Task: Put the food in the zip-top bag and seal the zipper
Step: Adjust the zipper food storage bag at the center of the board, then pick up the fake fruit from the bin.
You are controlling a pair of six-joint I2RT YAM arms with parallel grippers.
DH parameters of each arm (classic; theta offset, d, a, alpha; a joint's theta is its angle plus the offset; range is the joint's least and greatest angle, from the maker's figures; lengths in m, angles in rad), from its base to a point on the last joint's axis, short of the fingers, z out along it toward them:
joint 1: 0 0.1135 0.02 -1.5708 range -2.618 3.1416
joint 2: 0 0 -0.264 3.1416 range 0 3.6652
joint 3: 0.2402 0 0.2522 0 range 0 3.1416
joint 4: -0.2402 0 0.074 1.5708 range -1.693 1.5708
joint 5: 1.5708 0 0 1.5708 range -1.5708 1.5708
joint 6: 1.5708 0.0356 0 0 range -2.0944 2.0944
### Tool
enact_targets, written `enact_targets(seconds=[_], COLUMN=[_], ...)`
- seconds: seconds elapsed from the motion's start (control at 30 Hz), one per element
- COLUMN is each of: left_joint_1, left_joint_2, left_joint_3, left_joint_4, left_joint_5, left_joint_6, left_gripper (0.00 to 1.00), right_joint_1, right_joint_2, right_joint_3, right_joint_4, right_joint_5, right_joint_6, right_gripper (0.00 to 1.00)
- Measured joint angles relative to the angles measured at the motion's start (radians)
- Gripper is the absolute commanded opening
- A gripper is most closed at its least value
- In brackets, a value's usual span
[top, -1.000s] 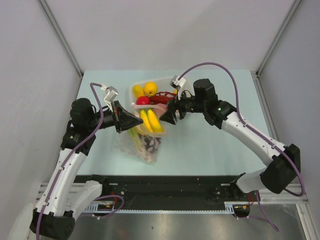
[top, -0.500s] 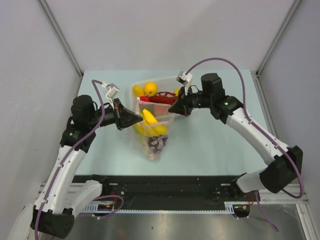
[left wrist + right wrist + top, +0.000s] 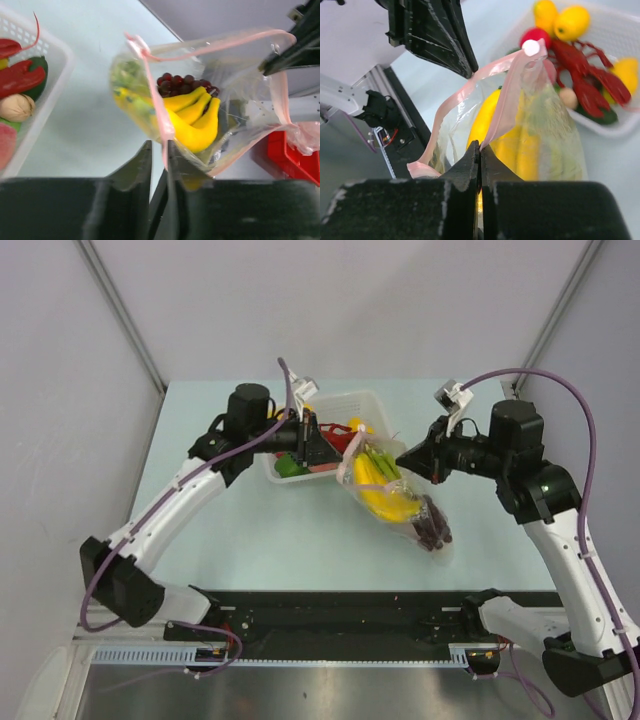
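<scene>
1. The bag (image 3: 395, 502) has travelled right. It was in front of the basket (image 3: 372, 398) and now lies beside its right end, bottom pointing near-right.
2. The left gripper (image 3: 333, 450) has swung across — it is over the basket now.
3. The right gripper (image 3: 403, 457) has drawn back rightward.

White-shelled left arm (image 3: 165, 510) and white-shelled right arm (image 3: 575, 560), black cylindrical joint housings. Thin purple cable (image 3: 520, 371) looped along each. Small white-grey box at each wrist. Black wedge-shaped left gripper (image 3: 336, 455) and matching right gripper (image 3: 400, 458); flat matte fingers.
</scene>
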Motion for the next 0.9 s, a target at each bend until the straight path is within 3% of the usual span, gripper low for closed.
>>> enact_targets(seconds=[0.03,0.07,0.13,0.17,0.2,0.53,0.9], left_joint_1=[-0.003,-0.007,-0.01,-0.01,-0.006,0.186,0.111], left_joint_2=[0.032,0.06,0.107,0.124,0.143,0.245,0.371], left_joint_3=[0.015,0.027,0.058,0.073,0.096,0.256,0.161], left_joint_4=[-0.001,-0.002,-0.016,-0.023,-0.037,-0.177,-0.182], left_joint_5=[-0.004,-0.005,-0.011,-0.018,-0.029,-0.235,-0.288], left_joint_6=[0.002,0.004,0.007,0.018,0.027,0.253,0.286], left_gripper=[0.39,0.53,0.68,0.84,0.89,0.99,0.98], right_joint_1=[-0.018,-0.029,-0.051,-0.06,-0.077,-0.144,-0.149], right_joint_2=[-0.007,-0.017,-0.037,-0.044,-0.053,-0.047,-0.01], right_joint_3=[0.0,-0.003,-0.014,-0.02,-0.029,-0.047,-0.047], right_joint_4=[-0.032,-0.063,-0.099,-0.108,-0.114,-0.1,-0.074], right_joint_5=[0.017,0.041,0.077,0.089,0.097,0.226,0.269], right_joint_6=[0.008,0.018,0.037,0.05,0.062,0.161,0.174], right_gripper=[0.0,0.0,0.0,0.0,0.0,0.0,0.0])
